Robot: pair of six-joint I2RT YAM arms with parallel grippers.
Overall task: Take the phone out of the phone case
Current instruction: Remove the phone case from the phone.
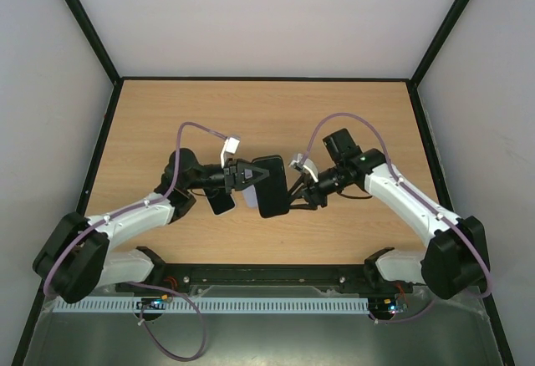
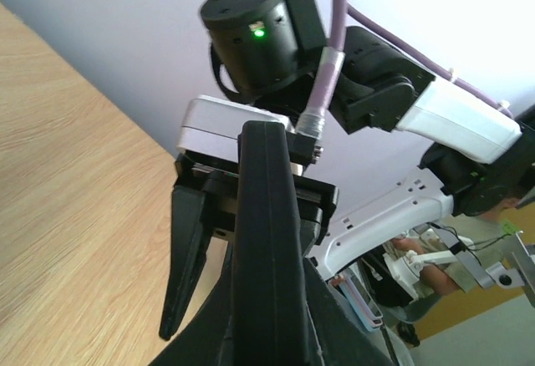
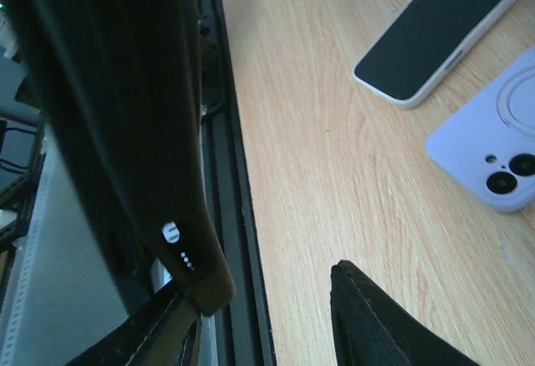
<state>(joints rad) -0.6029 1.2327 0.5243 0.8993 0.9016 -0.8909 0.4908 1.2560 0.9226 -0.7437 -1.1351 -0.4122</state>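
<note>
Black matte slab-shaped phone case (image 1: 269,186) sits clamped in my left gripper (image 1: 249,179). On my right gripper (image 1: 293,191) the jaws stand apart, straddling its edge.

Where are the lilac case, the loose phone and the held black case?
lilac case (image 3: 474,142): right wrist view, its back panel.
loose phone (image 3: 439,25): right wrist view, its dark screen.
black case (image 1: 269,187): top view, its middle.

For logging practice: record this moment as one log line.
left tool: gripping black case; right tool: open at case; loose phone: on table
</note>
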